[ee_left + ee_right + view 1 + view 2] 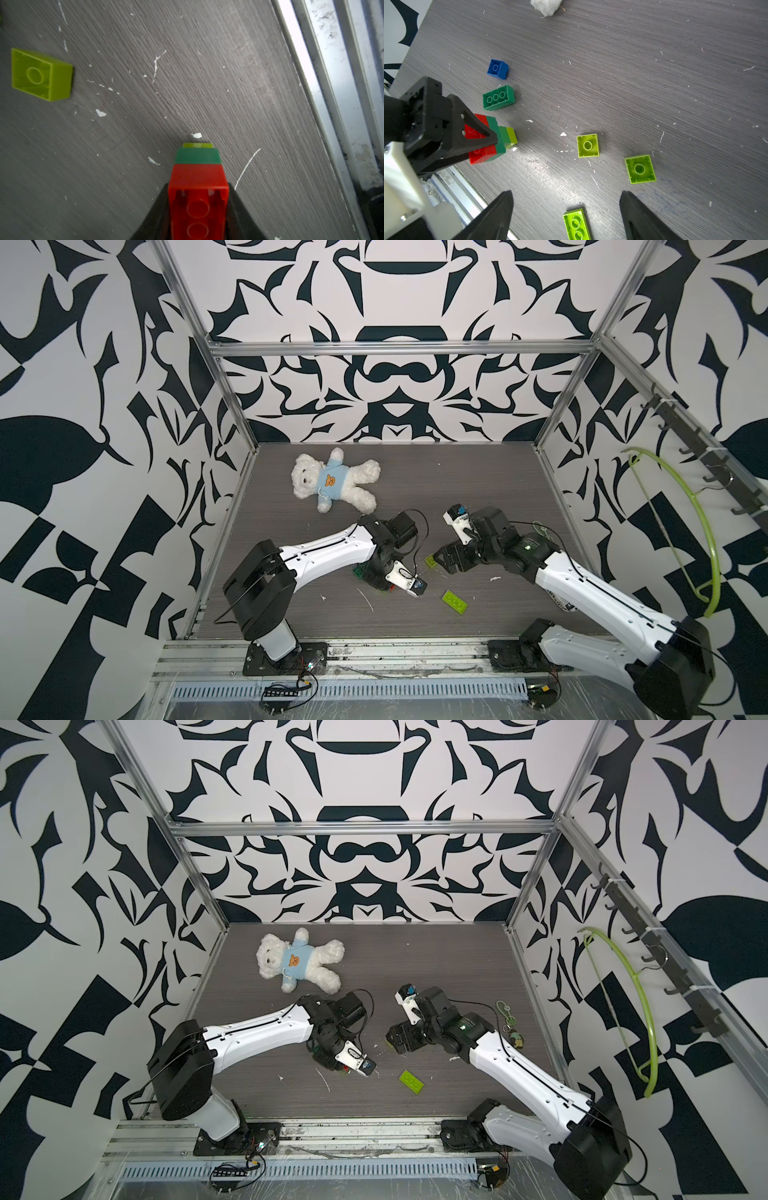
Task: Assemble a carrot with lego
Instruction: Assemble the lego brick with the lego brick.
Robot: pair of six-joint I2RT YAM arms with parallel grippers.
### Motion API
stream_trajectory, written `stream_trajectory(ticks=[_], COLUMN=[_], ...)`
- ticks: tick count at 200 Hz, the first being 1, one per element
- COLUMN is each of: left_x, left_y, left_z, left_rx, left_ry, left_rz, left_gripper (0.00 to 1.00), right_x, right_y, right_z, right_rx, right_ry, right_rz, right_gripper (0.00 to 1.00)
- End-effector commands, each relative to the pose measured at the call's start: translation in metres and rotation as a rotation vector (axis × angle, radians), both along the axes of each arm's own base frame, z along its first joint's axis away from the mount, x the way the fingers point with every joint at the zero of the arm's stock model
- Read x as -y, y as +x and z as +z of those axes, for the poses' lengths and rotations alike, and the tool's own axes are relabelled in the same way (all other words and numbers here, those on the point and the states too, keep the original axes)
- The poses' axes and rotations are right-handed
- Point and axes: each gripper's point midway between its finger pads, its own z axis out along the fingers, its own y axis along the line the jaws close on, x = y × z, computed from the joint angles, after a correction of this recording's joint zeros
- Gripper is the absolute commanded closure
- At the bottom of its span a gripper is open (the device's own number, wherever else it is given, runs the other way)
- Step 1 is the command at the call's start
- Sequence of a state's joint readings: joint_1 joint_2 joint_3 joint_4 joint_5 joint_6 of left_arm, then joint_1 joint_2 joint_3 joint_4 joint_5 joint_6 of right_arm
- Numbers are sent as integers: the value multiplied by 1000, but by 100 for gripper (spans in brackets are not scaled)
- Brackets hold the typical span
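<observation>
Robot's left fingers (158,214) clamp the part-built carrot (197,176), red end gripped, lime tip toward the table (654,62); beside the carrot, right fingers (498,218) stand apart above a loose lime lego brick (576,224)

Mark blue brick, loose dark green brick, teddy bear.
blue brick (495,67): right wrist view, underside.
dark green brick (495,97): right wrist view, underside.
teddy bear (330,481): in a top view, blue shirt.
</observation>
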State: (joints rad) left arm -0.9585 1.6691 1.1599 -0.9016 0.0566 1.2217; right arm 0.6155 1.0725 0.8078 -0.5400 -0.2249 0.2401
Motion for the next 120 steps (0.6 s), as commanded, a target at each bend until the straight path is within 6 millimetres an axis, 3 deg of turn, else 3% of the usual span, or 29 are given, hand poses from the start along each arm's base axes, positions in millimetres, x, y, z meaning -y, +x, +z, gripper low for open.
stream_trajectory(ticks=[1,29,66,79,120], left_x=[-26,-15,-10,-10,1], left_y=[-19,-7,-1,0,2], left_z=[-42,-21,-5,-2,10], left_rx=[-120,-83,-57,-52,-43], left_ry=[169,114,79,75,19], left_rz=[16,27,27,24,28], left_gripper=[100,80,69,56,43], right_x=[-1,1,2,2,3], right_y=[3,3,4,4,4], right_z=[8,15,17,18,20], right_rx=[29,42,45,45,45], right_ry=[21,15,13,13,10], right_rz=[-2,-3,-10,-11,-15], right_gripper=[14,14,14,14,15])
